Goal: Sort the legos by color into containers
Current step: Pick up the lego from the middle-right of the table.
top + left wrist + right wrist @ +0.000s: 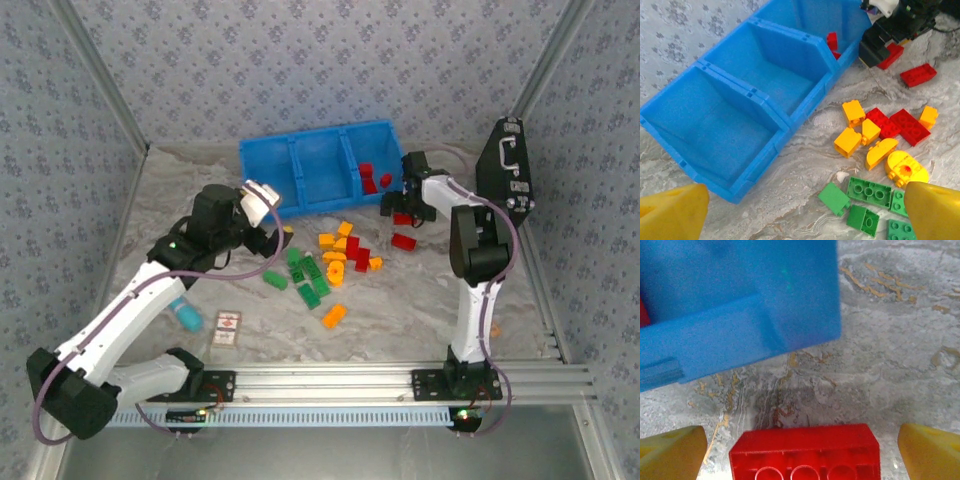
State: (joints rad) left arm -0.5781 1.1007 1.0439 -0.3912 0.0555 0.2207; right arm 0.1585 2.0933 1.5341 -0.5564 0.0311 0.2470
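Beside the blue bin (740,315), a glossy red rectangular brick (805,450) between the right gripper's (802,452) wide-open fingers (675,452)

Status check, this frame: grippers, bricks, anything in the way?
Left gripper open, near loose plastic bricks. Right gripper open, straddling red plastic brick beside blue plastic bin. No obstruction seen.

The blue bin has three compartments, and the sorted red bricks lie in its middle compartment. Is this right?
Not quite. The blue bin has three compartments, but the red bricks lie in its right-end compartment, not the middle one. The top external view shows this.
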